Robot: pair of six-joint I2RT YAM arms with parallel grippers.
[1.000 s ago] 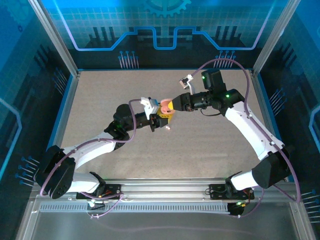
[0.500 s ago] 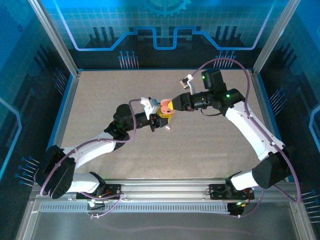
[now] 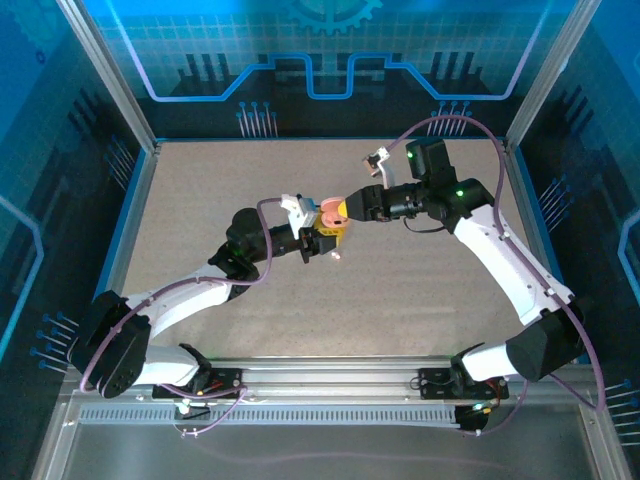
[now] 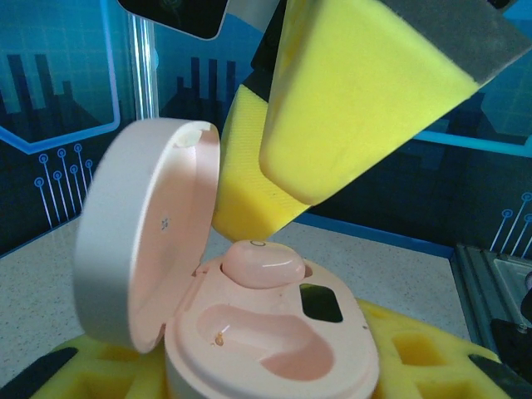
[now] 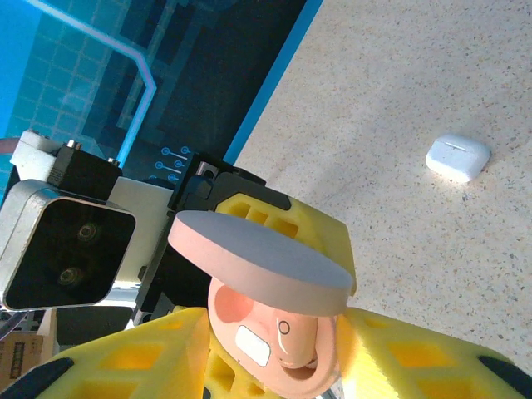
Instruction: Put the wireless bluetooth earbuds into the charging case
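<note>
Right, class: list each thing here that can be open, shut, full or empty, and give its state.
pink charging case, held, lid open
pink earbud, seated in one slot
other slot, empty
white case, shut, lying on the table
left gripper, shut on the pink charging case
right gripper, open, holding nothing

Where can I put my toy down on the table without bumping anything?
Free: the wide patch of table between the left wall and the left arm, and the near stretch between it and the right arm, before the rail. Crowded: the middle, where both jaws meet at the pink case, a small white case lying nearby.
</note>
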